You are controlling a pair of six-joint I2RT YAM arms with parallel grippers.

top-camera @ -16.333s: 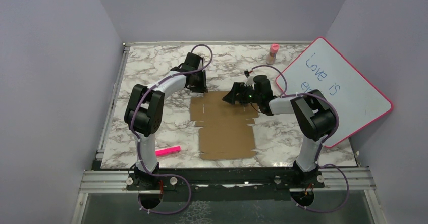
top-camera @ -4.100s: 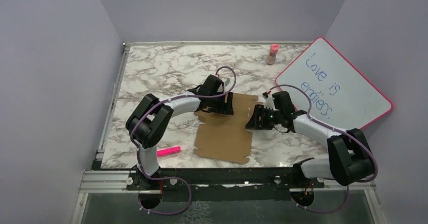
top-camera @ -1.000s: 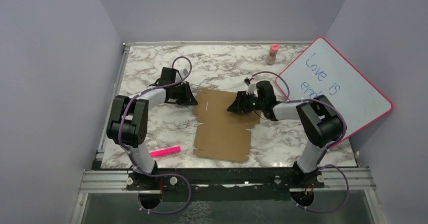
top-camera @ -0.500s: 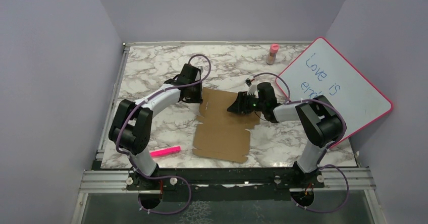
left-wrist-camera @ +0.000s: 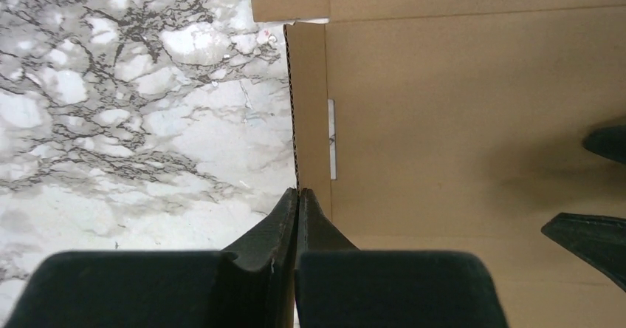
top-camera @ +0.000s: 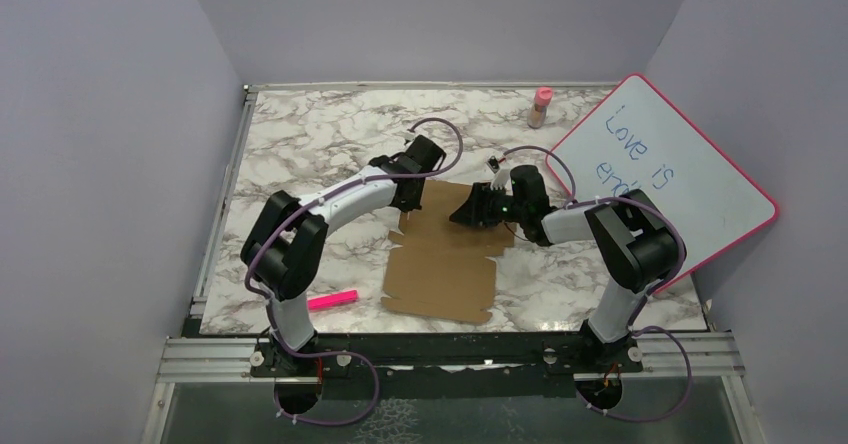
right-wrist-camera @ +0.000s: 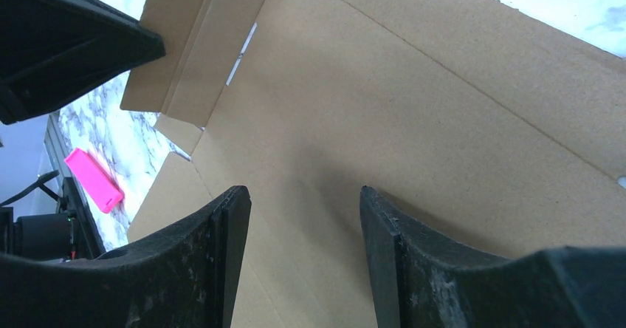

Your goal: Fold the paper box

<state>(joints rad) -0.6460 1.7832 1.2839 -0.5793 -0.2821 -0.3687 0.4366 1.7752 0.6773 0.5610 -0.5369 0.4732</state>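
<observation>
- While the paper box [top-camera: 445, 254] lies opened out and almost flat at the middle of the desk [top-camera: 300, 144], between the two arms, folding is judged to be at an early stage: no wall stands upright.
- Left end effector [left-wrist-camera: 297, 193]: fingers pressed fully together, tips touching the outer edge of the narrow side flap [left-wrist-camera: 310, 99] on the box's left side, near the slit [left-wrist-camera: 331, 139]. The flap's edge runs in between the fingers, so it is judged to be gripping the flap, not nudging it.
- Right end effector [right-wrist-camera: 303, 199]: jaws partly open above the main panel, with nothing between them. Whether the tips bear on the board cannot be told; the shadow beneath them suggests they are close.
- Step in hand, as judged: raising the left side flap along its crease while the right arm steadies the panel.
- Recommended practice:
  - Keep the tips closed on the flap's edge, then sweep inward and upward so the board hinges on the scored line.
  - Have the right arm press down just inside that crease, so the sheet cannot slide or lift as a whole.
  - Move slowly; the contact is only at the thin edge.
- Hazards noted: the tips may slip off the edge, the whole blank may be pushed toward the right arm, or the board may buckle away from the crease.
- Other items: the pink marker [top-camera: 332, 300] lies near the left arm's base and the whiteboard [top-camera: 680, 179] leans at the right. Both are apart from the work.
</observation>
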